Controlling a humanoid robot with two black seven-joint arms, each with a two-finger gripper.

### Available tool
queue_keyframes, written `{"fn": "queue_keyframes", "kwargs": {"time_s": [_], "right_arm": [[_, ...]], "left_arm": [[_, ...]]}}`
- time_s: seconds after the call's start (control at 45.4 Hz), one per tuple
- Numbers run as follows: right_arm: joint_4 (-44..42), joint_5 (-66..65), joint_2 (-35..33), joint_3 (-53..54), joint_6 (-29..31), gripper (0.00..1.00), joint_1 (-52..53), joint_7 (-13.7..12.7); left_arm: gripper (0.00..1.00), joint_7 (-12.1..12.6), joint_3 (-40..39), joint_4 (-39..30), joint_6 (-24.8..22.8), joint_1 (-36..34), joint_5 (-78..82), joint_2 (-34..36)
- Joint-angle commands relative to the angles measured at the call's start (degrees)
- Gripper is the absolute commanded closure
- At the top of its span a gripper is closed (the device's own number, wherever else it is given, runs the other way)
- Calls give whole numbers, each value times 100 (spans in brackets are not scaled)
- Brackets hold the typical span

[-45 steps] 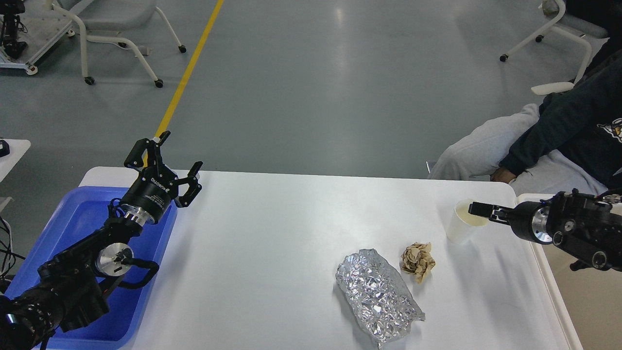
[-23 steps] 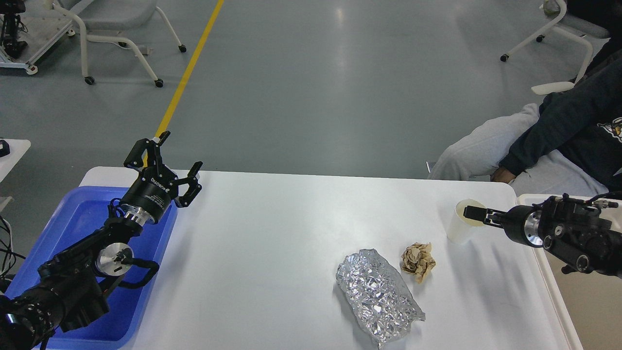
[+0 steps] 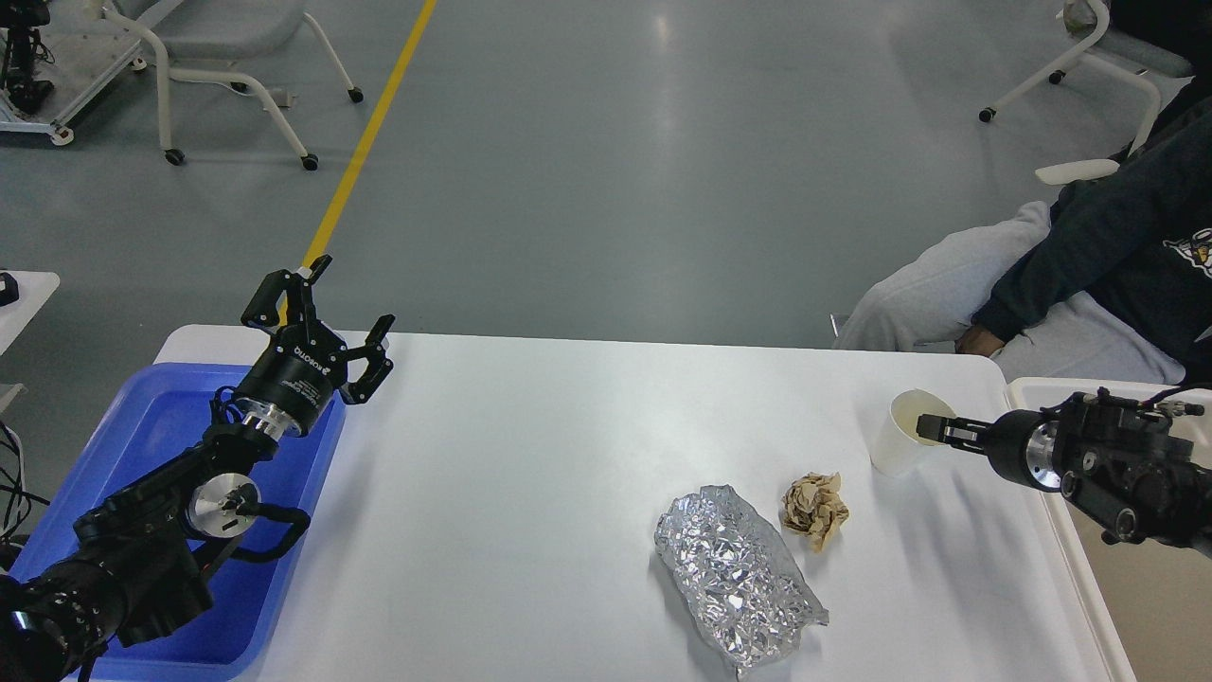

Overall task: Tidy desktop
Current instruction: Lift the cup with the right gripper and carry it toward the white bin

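Since the earlier frames the right gripper (image 3: 933, 427) has shifted over the white paper cup (image 3: 904, 443) and now sits lower, its dark tip at the cup's rim on the side nearest the table's right edge; the cup itself stands upright where it stood, near the far right corner. Seen end-on and dark, the right fingers cannot be told apart, so whether they are spread or closed on the rim cannot be determined. Left gripper (image 3: 338, 317) unchanged: raised above the far left corner, its fingers (image 3: 375, 360) spread wide apart with nothing between them, its arm running back over the blue tray (image 3: 151, 426) that lies along the table's left edge. The desktop (image 3: 530, 455), a large white top with rounded corners, fills the lower part of the view and carries three loose items. A crumpled sheet of silver foil (image 3: 737, 578) lies toward the near edge, right of centre. A small wad of brown paper (image 3: 814, 510) lies just beside the foil's far right end, between foil and cup, apart from the cup. A cream-white bin (image 3: 1060, 502) stands against the table's right edge, under the right arm. A seated person (image 3: 1089, 275) in a dark top and grey trousers is beyond the far right corner.
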Motion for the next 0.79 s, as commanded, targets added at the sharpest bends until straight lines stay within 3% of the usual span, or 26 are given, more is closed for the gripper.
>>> {"fn": "queue_keyframes", "kwargs": {"time_s": [0.0,0.11,0.264,0.529,0.771], "right_arm": [[-94,50,34,-18,-31,77,-5,49],[-94,67,34,44,-31,100,4,58],[-50,85,34,53,-13,100,74,154],[213,603,-264,35,232,100,258,901],[1470,841,-1363,79,576,100,978,955]], "left_arm": [[0,0,0,0,0,0,0,-4],[0,0,0,0,0,0,0,-4],[0,0,0,0,0,0,0,-4],[0,0,0,0,0,0,0,4],[0,0,0,0,0,0,0,5]]}}
